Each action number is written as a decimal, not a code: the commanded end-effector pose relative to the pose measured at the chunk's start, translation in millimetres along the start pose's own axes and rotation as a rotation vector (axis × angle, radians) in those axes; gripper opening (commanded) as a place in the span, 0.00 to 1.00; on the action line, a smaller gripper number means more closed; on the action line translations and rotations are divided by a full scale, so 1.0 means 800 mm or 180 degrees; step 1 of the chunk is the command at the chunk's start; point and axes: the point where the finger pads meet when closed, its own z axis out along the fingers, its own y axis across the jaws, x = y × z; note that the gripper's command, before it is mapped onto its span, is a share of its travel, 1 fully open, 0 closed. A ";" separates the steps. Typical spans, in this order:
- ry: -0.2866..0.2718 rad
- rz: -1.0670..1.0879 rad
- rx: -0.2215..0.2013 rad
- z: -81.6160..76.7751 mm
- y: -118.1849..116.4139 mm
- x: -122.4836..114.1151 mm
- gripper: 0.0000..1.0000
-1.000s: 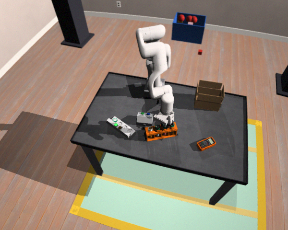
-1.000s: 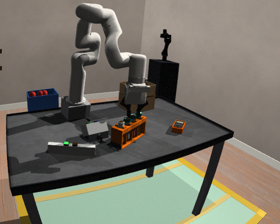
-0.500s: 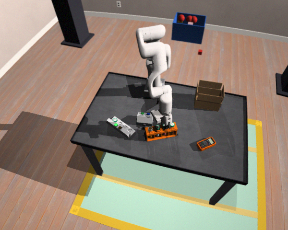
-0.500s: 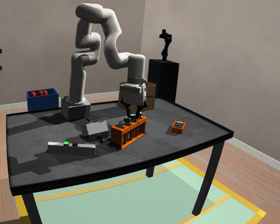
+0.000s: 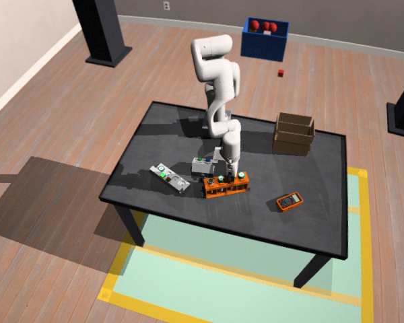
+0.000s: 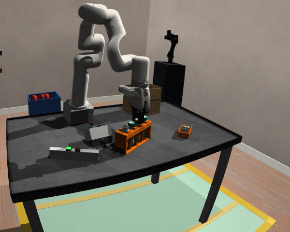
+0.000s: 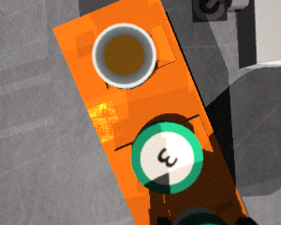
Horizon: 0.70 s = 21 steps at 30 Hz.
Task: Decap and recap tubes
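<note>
The orange decapping station (image 5: 225, 185) stands mid-table and also shows in the exterior view (image 6: 132, 135). My gripper (image 5: 231, 177) points straight down over it and is shut on the green cap of tube 2 (image 7: 197, 218), which sits on its tube at the bottom edge of the wrist view. The cap marked 3 (image 7: 167, 157) is on its tube. Tube 4 (image 7: 124, 55) stands open with amber liquid inside. Tube 1 carries its cap (image 5: 242, 174). The grey cap tray (image 5: 170, 178) holds one cap (image 5: 159, 168) in its end nest, and its green lamp (image 5: 163, 174) is lit.
The grey key housing (image 5: 202, 165) with the blue key (image 5: 207, 160) and the green key (image 5: 199, 159) stands just behind the station. A cardboard box (image 5: 293, 133) is at the back right. An orange multimeter (image 5: 289, 201) lies at the front right.
</note>
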 end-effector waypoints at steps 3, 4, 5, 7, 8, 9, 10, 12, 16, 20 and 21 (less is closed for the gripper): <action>0.0151 0.1090 0.0069 -0.001 -0.001 -0.001 0.00; 0.0149 0.1226 0.0072 -0.001 -0.001 -0.001 0.00; 0.0149 0.1228 0.0072 -0.001 -0.001 -0.001 0.00; 0.0149 0.1228 0.0072 -0.001 -0.001 -0.001 0.00; 0.0149 0.1228 0.0072 -0.001 -0.001 -0.001 0.00; 0.0149 0.1228 0.0072 -0.001 -0.001 -0.001 0.00; 0.0149 0.1228 0.0072 -0.001 -0.001 -0.001 0.00; 0.0149 0.1228 0.0072 -0.001 -0.001 -0.001 0.00; 0.0149 0.1228 0.0072 -0.001 -0.001 -0.001 0.46; 0.0149 0.1228 0.0072 -0.001 -0.001 -0.001 0.46; 0.0149 0.1228 0.0072 -0.001 -0.001 -0.001 0.46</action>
